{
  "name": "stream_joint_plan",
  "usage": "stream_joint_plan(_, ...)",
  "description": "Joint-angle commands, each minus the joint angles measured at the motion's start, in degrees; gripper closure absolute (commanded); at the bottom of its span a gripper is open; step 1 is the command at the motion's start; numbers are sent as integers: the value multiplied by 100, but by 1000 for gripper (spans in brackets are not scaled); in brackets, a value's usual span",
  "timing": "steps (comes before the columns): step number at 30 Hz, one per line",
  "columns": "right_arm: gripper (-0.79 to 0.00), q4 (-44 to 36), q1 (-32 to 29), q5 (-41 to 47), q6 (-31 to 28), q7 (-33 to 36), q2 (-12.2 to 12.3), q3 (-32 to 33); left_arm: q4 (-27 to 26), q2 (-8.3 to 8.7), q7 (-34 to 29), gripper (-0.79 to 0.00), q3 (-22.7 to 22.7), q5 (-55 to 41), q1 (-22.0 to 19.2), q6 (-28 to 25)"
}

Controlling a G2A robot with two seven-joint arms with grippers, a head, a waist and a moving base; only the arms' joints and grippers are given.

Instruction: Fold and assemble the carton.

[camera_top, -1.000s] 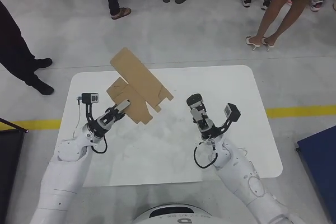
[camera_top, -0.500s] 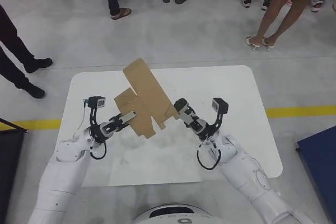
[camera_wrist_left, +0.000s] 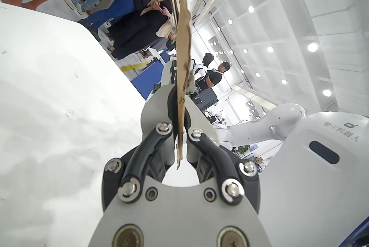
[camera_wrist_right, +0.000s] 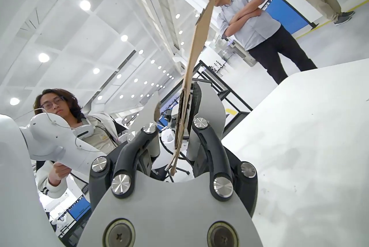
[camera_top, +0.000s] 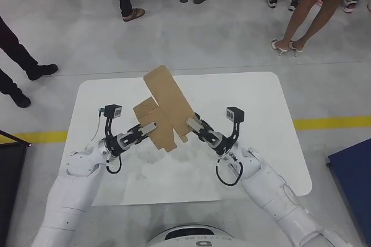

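**Carton held flat by the left gripper, the right closing on it**

The carton [camera_top: 164,105] is unfolded and flat, and appears raised above the table [camera_top: 260,123] near its far edge. The left gripper [camera_top: 147,128] pinches one lower side flap. The right gripper [camera_top: 193,125] straddles the opposite edge, with one pad touching and a gap at the other. The long axis runs from between the grippers toward the table's far edge, upper end pointing away from the robot. Step in hand: securing a two-sided hold. The next move likely calls for closing the right grip, then releasing the left.
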Motion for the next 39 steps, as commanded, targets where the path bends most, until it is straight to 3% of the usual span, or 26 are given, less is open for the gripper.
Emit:
stream_joint_plan(1,0,34,28,182,-11,181,8,-26,7,6,18,0,3,-6,5,-4)
stream_joint_plan(4,0,105,84,340,-10,393,30,3,8,17,-27,0,23,-46,22,-8)
stream_joint_plan(6,0,116,104,446,-26,517,47,37,-6,29,-128,-785,35,-143,27,18)
stream_joint_plan(10,0,139,153,807,-4,1063,118,97,108,83,-325,-785,-156,-384,46,-39)
stream_joint_plan(16,0,166,346,1389,148,2496,341,400,377,226,-741,-785,-706,-791,32,-64)
stream_joint_plan(20,0,158,353,1384,156,2525,354,445,501,290,-675,-785,-1037,-1126,52,-106)
stream_joint_plan(30,0,101,314,1462,351,2573,352,377,437,288,-660,-785,-1014,-1106,55,-74)
stream_joint_plan(37,0,109,598,2913,1371,4807,537,420,285,306,-992,-785,-860,-1626,49,188)
stream_joint_plan(39,0,174,690,3089,1509,5168,571,484,354,307,-1100,-785,-741,-1732,2,296)
